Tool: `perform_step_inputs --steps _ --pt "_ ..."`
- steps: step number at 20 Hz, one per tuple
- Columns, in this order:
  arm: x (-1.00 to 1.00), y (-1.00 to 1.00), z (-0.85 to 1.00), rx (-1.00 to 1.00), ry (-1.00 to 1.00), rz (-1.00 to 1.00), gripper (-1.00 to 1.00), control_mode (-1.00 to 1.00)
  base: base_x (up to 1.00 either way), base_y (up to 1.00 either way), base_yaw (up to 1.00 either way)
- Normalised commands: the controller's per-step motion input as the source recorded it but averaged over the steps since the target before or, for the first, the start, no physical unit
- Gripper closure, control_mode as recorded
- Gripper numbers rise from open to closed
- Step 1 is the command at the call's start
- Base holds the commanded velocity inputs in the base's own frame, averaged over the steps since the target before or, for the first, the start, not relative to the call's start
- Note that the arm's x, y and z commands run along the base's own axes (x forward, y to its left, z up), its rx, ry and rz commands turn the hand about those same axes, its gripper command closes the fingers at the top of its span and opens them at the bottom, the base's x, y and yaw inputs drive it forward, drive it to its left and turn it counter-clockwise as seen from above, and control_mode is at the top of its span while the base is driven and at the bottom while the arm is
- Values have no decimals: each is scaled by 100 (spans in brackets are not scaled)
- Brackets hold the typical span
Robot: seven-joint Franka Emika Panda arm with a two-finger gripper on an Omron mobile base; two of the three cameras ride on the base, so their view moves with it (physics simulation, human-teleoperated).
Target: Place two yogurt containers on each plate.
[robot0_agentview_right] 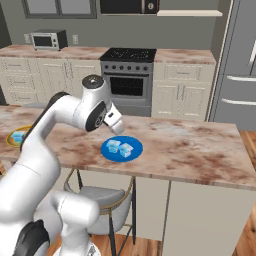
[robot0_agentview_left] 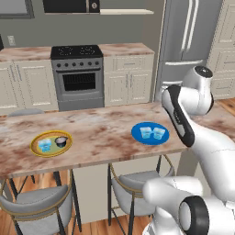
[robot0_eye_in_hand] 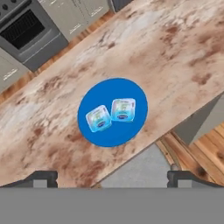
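A: Fingers (robot0_eye_in_hand: 112,177)?
B: Spread wide, empty, above the solid blue round plate (robot0_eye_in_hand: 94,140); two pale-blue translucent yogurt cups (robot0_eye_in_hand: 123,109) on it.
A: The rest?
B: Yellow-rimmed plate (robot0_agentview_left: 37,140), bench's (robot0_agentview_left: 101,133) far end: one blue cup (robot0_agentview_left: 45,145), one dark cup (robot0_agentview_left: 61,141).

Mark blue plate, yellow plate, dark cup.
blue plate (robot0_eye_in_hand: 131,89): hand view, bare rim area.
yellow plate (robot0_agentview_left: 37,139): left base view, rim.
dark cup (robot0_agentview_left: 61,141): left base view, top.

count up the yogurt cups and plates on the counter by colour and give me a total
Pale-blue yogurt cups: 3, two on the blue plate and one on the yellow-rimmed plate
Dark yogurt cup: 1
Blue plate: 1
Yellow-rimmed plate: 1
Total: 6
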Motion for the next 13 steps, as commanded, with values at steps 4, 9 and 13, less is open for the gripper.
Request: perform_step_inputs --steps 4,9,13 --pt "-54 5 0 -12 0 0 -100 -100 0 0 0" --pt "-40 6 0 -15 0 0 -100 -100 0 0 0" --pt "-36 7 0 -13 -3 0 -100 -100 0 0 0"
